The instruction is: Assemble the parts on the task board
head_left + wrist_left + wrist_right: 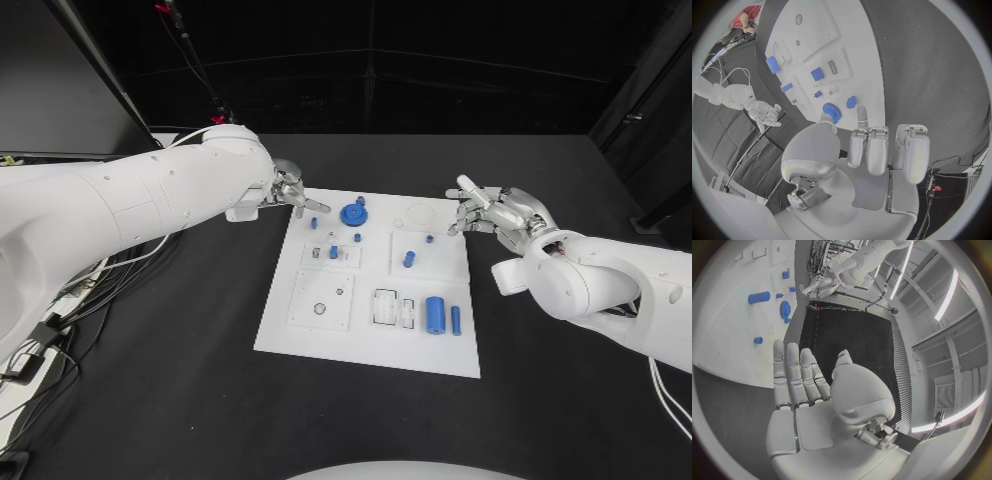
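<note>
left hand [287, 189] closed, right hand [490, 210] fingers spread, both empty

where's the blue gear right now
In the head view the blue gear sits near the task board's far edge, left of centre, just right of the left hand.

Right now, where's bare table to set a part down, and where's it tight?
Free: the black table between the board and the left arm, and the strip between the board's near edge and the robot. Tight: the board's far end, where the left hand sits by the blue gear and the right hand hovers at the opposite corner.
</note>
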